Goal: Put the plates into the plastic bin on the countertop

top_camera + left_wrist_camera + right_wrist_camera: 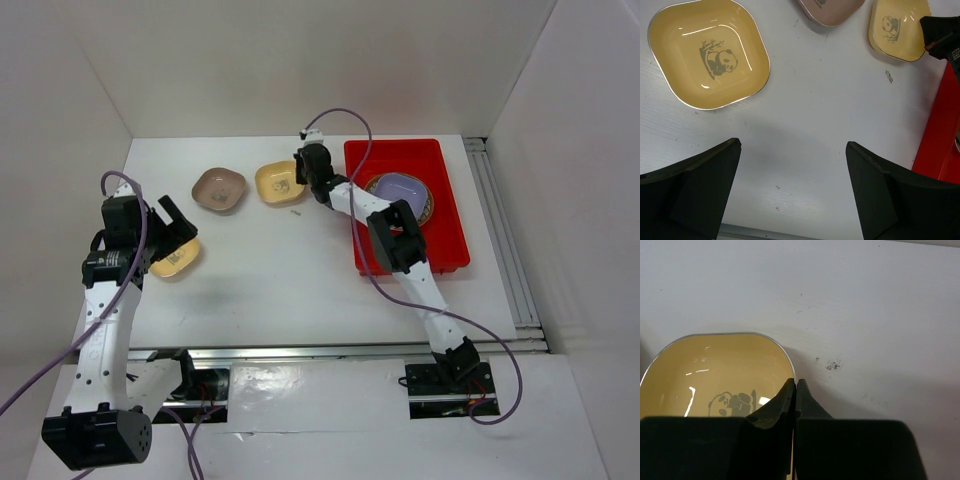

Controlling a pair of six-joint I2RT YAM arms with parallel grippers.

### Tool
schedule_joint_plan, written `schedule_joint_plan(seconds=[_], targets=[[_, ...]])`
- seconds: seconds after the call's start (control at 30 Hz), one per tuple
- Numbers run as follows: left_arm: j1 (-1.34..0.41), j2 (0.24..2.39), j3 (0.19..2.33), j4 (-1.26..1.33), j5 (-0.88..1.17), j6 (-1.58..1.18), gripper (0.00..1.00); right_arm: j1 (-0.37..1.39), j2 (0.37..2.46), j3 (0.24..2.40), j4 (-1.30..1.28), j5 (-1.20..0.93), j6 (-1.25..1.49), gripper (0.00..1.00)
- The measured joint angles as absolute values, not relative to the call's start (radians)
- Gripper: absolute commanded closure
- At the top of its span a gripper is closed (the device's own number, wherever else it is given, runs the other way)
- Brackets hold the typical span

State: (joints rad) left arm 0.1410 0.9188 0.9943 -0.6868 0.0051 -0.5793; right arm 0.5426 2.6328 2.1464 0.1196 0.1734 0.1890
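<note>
Your right gripper is pinched on the rim of the yellow dish at upper centre of the top view; your left gripper stands wide open at left.

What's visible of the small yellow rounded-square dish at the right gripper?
Small rounded-square yellow dish: glossy, looks like melamine or glazed ceramic, with a thin pale rim and a dark panda motif in the centre; it is empty. It lies flat, right way up, on the white table, between the brown-pink dish and the red plastic bin, apart from both. The right gripper is shut on its rim on the side facing the bin. Nothing else touches it.
</note>
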Motion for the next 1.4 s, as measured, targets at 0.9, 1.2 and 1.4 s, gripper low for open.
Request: schedule_joint_plan(seconds=[0.9,1.2,1.4], targets=[[0.141,0.955,0.994,-0.683,0.062,-0.579,0.0,0.266,1.615,1.231,0.093,0.433,0.228,1.0],[0.141,0.955,0.994,-0.676,0.078,-0.579,0.0,0.154,1.562,0.969,0.158,0.455,0.315,1.0],[0.141,0.955,0.994,-0.676,0.081,-0.579,0.0,0.128,1.608,0.981,0.255,0.412,0.3,1.0]])
